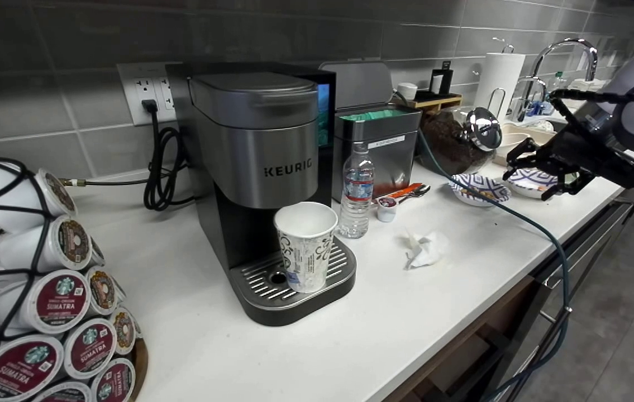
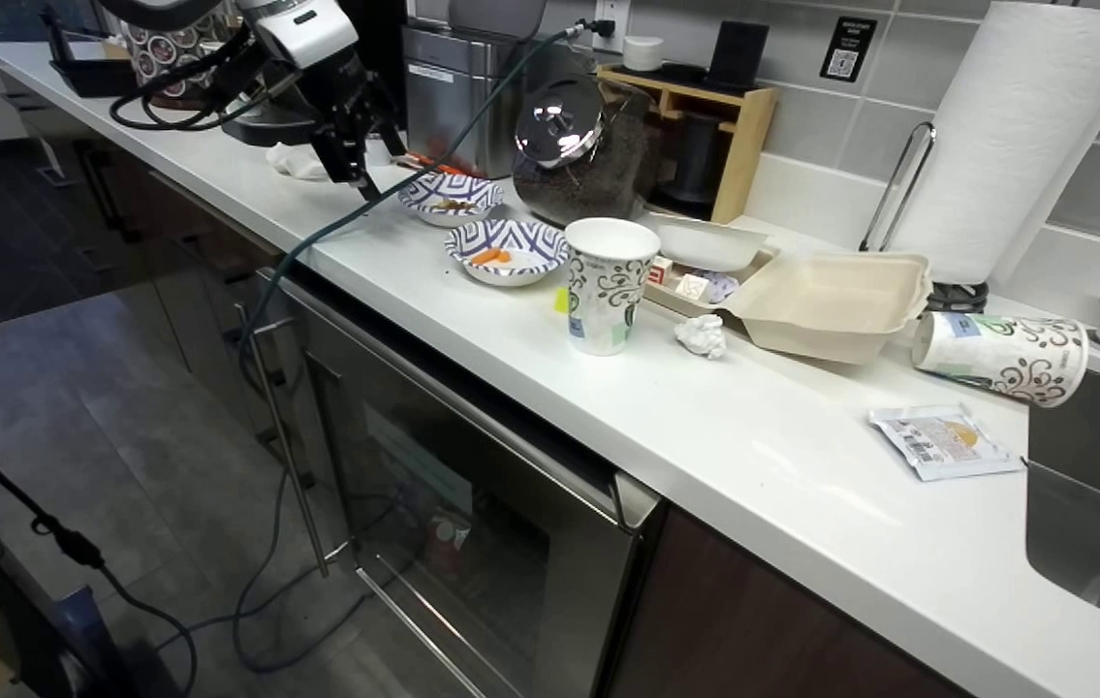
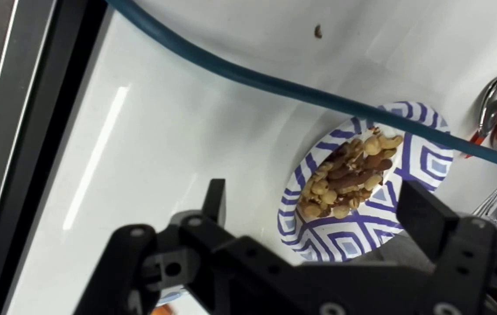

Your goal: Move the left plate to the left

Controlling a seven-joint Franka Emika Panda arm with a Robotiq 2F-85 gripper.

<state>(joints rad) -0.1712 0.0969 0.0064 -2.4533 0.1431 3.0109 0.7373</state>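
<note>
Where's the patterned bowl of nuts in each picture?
In an exterior view: the nut bowl is right of centre, left of a similar bowl.
In an exterior view: the nut bowl is above and left of centre, behind the similar bowl.
Wrist view: the nut bowl is right of centre.
Shared landmark: the blue-green cable, in all three.

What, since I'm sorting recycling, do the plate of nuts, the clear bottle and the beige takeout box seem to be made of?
The plate of nuts: probably smooth paper, given its thin edge and printed pattern. The clear bottle: apparently glossy plastic, see-through with ribbed sides. The beige takeout box: perhaps matte molded fiber, from its dull, even color; plastic remains possible.
</note>
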